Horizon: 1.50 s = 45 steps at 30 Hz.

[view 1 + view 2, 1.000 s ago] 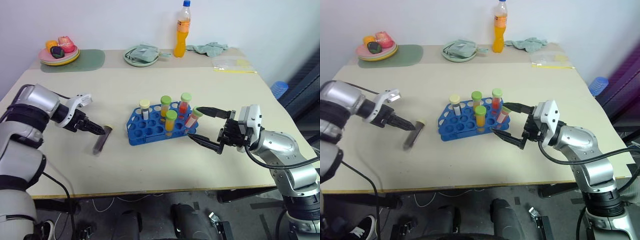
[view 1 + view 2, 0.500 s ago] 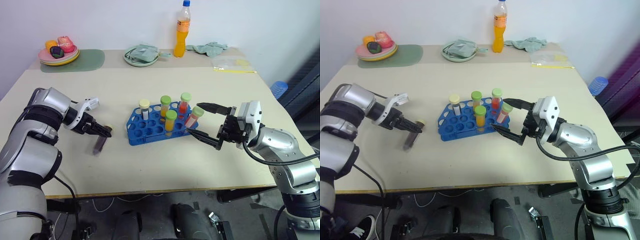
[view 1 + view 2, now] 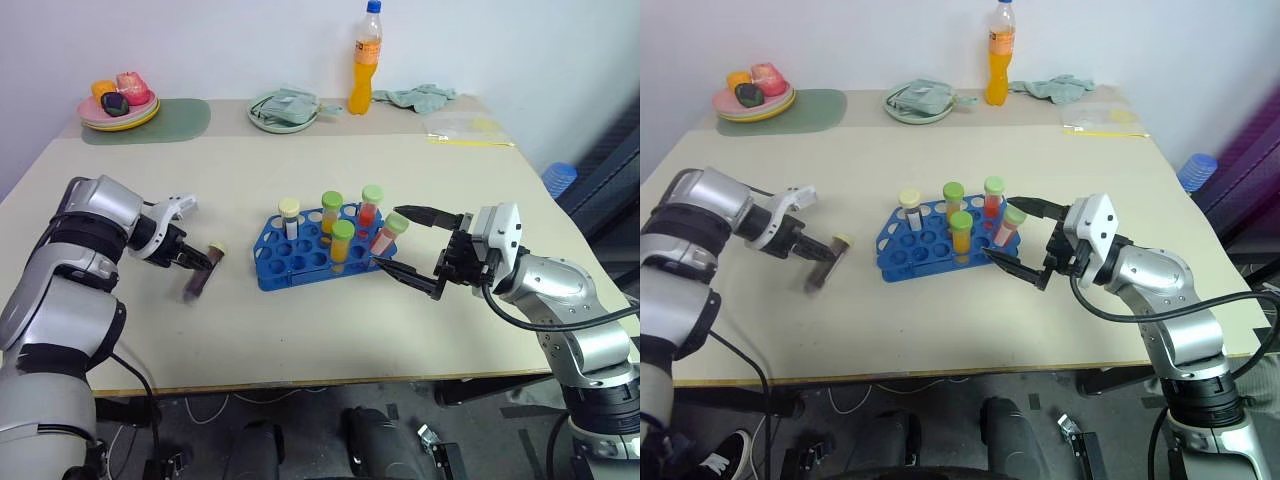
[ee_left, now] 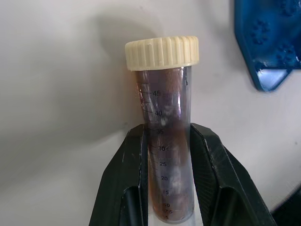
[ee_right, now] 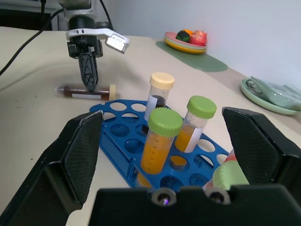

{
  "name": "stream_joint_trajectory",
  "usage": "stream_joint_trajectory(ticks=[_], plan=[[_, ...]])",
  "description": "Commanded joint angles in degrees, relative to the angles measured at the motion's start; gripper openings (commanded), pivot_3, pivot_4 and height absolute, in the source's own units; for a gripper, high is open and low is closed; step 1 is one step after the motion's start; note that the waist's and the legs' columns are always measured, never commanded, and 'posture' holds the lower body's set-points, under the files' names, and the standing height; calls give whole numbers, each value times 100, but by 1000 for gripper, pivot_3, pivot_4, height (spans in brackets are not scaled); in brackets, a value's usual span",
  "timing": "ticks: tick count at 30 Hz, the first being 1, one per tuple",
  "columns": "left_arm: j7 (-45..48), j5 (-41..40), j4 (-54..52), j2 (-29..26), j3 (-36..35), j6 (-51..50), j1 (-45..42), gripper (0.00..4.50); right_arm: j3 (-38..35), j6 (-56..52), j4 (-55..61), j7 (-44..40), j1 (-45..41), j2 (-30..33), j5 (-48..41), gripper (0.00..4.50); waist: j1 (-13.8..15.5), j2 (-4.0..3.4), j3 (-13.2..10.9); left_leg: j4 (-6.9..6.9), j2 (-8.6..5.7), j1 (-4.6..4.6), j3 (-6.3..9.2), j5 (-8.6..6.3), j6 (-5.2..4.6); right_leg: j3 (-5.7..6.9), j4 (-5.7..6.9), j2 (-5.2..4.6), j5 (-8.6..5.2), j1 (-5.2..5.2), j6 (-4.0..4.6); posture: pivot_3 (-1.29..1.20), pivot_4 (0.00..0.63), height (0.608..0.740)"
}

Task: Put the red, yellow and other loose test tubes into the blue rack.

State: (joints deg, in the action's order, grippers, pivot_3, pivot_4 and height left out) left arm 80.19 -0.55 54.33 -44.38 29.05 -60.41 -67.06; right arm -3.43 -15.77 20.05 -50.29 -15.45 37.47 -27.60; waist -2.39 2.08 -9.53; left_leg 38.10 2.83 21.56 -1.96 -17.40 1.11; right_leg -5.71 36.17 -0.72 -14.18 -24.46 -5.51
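Looking at head views: your left gripper (image 3: 200, 262) has just clamped onto the maroon tube (image 3: 199, 276), lying on the table (image 3: 300, 330) left of the blue rack (image 3: 300, 262). Right gripper (image 3: 418, 250) gapes wide beside rack, empty. L wrist: fingers (image 4: 124, 174) pinch tube mid-body, cream cap free, so lift next. R wrist: five tubes already racked.

Left pincer (image 4: 167, 181) angled downward, fingers clamped together, right pincer (image 3: 418, 252) held level, fingers spread wide
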Motion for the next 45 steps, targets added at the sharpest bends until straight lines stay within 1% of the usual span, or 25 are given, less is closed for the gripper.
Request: stream_joint_trajectory(ticks=[1, 3, 4, 6, 8, 9, 10, 11, 13, 15, 17, 21, 23, 25, 28, 29, 31, 34, 37, 41, 45], plan=[[-796, -21, -557, -359, -817, 916, 228, 700, -193, 107, 92, 26, -76, 59, 18, 4500, -16, -1, 0, 0, 1, -1, 0, 0, 0, 0, 0, 0, 6, 0, -10, 0, 150, 740], [-1246, -270, -1029, -404, -1485, 1454, 558, 700, -257, 10, 151, 36, -46, 101, -39, 4500, -10, -3, 1, -1, 3, -6, -2, 0, 0, -1, 6, -1, 7, 0, -13, 0, 150, 740], [-1454, -563, -1565, -372, -2058, 1874, 884, 700, -317, -96, 217, 44, -15, 152, -102, 4500, 0, -3, 1, -2, 5, -8, -2, 0, 0, -1, 10, -1, 8, 0, -14, 0, 150, 740], [-1773, -1036, -2372, -238, -2939, 2363, 1378, 700, -411, -295, 326, 25, 54, 241, -242, 4500, 28, -2, 2, -1, 6, -6, -4, 0, 1, 2, 13, -7, 9, -1, -14, 0, 150, 740], [-2259, -1847, -3147, 278, -4080, 2510, 1782, 700, -536, -474, 448, -44, 181, 333, -458, 4500, 97, 0, 3, 6, 6, 0, -2, 1, 2, 10, 16, -16, 11, -1, -15, 0, 150, 740], [-2497, -2298, -3749, 609, -4652, 2568, 2145, 700, -592, -535, 481, -51, 237, 368, -525, 4500, 152, 1, 4, 9, 5, 2, -3, 1, 2, 11, 16, -19, 12, -1, -16, 0, 150, 740], [-2496, -2676, -4461, 949, -5006, 2929, 2598, 700, -629, -594, 492, -52, 262, 395, -573, 4500, 165, 0, 7, 15, 4, 4, -4, 1, 2, 13, 17, -22, 13, 1, -17, 0, 150, 740], [-2517, -2905, -5021, 1174, -5183, 3089, 2943, 700, -648, -625, 491, -52, 267, 410, -592, 4500, 166, -1, 9, 14, 2, 2, -7, 1, 2, 12, 17, -30, 14, 3, -18, 0, 150, 740], [-2502, -3186, -5843, 1468, -5212, 3296, 3451, 700, -641, -564, 410, -58, 229, 421, -527, 4500, 159, -1, 10, 13, -3, -4, -17, 0, 3, 9, 17, -43, 15, 6, -21, 0, 150, 740], [-2471, -3053, -6320, 1709, -4893, 3794, 3876, 700, -616, -521, 296, -145, 182, 440, -513, 4500, 158, -1, 10, 13, -8, -7, -21, 1, 4, 6, 15, -41, 24, 7, -34, 0, 150, 740], [-2417, -2819, -6479, 1920, -4548, 4367, 4155, 700, -619, -497, 214, -347, 214, 504, -555, 4500, 171, -1, 10, 14, -10, -14, -18, 2, 5, 3, 11, -30, 24, 17, -33, 0, 150, 740], [-2642, -2251, -6182, 2403, -4065, 5596, 4473, 700, -746, -660, 314, -783, 526, 781, -768, 4500, 175, -5, 13, 16, -11, -16, -13, 3, 7, 3, -3, -25, 21, 33, -27, 0, 150, 740], [-2632, -1976, -5979, 2545, -3810, 6187, 4611, 700, -792, -637, 387, -853, 654, 865, -764, 4500, 172, -5, 14, 16, -11, -16, -14, 3, 6, 1, -8, -25, 21, 35, -29, 0, 150, 740], [-2793, -1694, -5756, 2746, -3604, 6796, 4682, 700, -859, -721, 474, -747, 713, 858, -828, 4500, 154, -6, 13, 15, -11, -17, -14, 3, 6, 0, -9, -23, 22, 34, -30, 0, 150, 740], [-2801, -1268, -5399, 2788, -3330, 7791, 4706, 700, -922, -730, 554, -671, 786, 866, -806, 4500, 154, -6, 14, 15, -8, -18, -11, 3, 6, -1, -7, -17, 22, 33, -30, 0, 150, 740], [-2974, -1191, -5243, 2878, -3307, 7930, 4684, 700, -956, -749, 588, -623, 834, 869, -797, 4500, 156, -9, 15, 15, -8, -18, -11, 3, 6, -1, -7, -16, 22, 33, -30, 0, 150, 740], [-3176, -818, -4847, 2947, -3135, 8610, 4668, 700, -1045, -806, 692, -569, 947, 897, -828, 4500, 166, -15, 19, 15, -8, -18, -12, 3, 6, -2, -8, -17, 22, 34, -30, 0, 150, 740], [-3298, -757, -4563, 3097, -2917, 8954, 4749, 700, -1158, -867, 790, -530, 1021, 962, -859, 4500, 169, -15, 19, 16, -9, -16, -12, 3, 6, -2, -9, -18, 22, 34, -30, 0, 150, 740], [-3375, -688, -4379, 3102, -2774, 9163, 4804, 700, -1266, -885, 741, -554, 1012, 1049, -852, 4500, 167, -15, 20, 16, -9, -17, -12, 3, 5, -2, -9, -18, 22, 34, -31, 0, 150, 740], [-3430, -800, -4185, 3080, -2713, 9202, 4841, 700, -1339, -853, 664, -598, 1037, 1097, -807, 4500, 151, -17, 20, 15, -7, -19, -11, 2, 5, -2, -7, -15, 22, 34, -31, 0, 150, 740], [-3446, -797, -4227, 3072, -2594, 9131, 4984, 700, -1332, -807, 628, -589, 1033, 1103, -750, 4500, 160, -17, 21, 15, -7, -18, -11, 2, 5, -2, -7, -15, 23, 34, -32, 0, 150, 740]])
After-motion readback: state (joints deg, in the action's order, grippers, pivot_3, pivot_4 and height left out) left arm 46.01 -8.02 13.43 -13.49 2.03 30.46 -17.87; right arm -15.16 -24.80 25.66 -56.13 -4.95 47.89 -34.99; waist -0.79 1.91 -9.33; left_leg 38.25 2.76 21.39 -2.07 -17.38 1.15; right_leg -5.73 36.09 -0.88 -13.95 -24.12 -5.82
